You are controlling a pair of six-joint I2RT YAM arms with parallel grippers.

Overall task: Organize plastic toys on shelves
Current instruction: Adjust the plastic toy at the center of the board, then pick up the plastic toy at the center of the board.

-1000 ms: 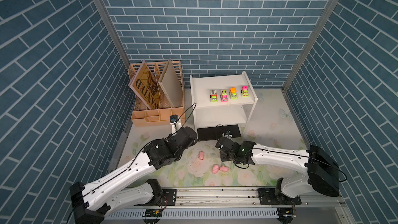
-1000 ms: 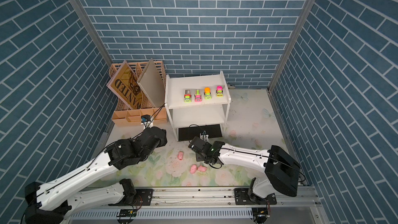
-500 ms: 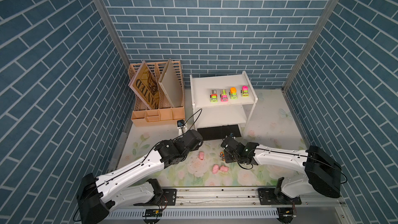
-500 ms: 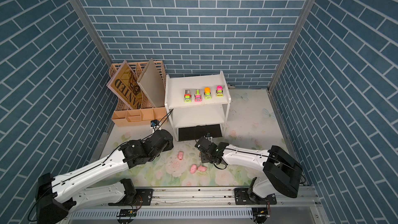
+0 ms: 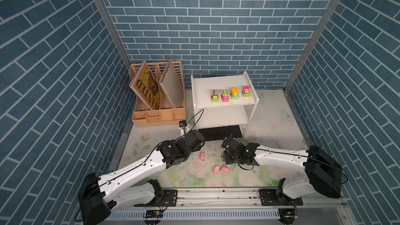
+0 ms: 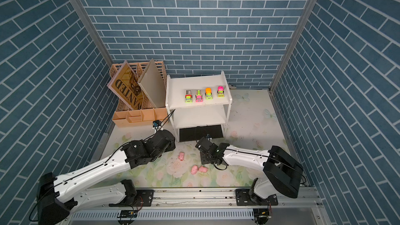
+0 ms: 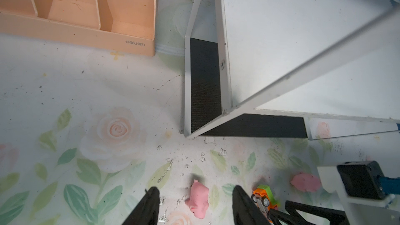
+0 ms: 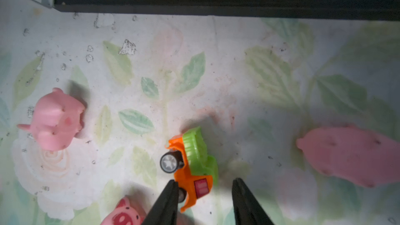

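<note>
Only the right claw straddles a toy on the floral worktop (image 5: 140, 146), in front of the shelves (image 5: 201, 91).
Nearest, two pigs (image 5: 216, 169) lie just beside each other. The right claw (image 8: 205, 181) stands partly parted around the orange-green truck (image 8: 192, 163), which is tipped on its side: one finger meets its wheel end and the other is clear of it. The left claw (image 7: 194, 188) is parted, a lone pig (image 7: 198, 200) untouched on the worktop well below its fingers. Farthest, four trucks (image 5: 225, 96) line the shelves' top board.

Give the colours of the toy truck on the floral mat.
The truck is orange with a lime-green bed and black wheels; clearest in the right wrist view.
</note>
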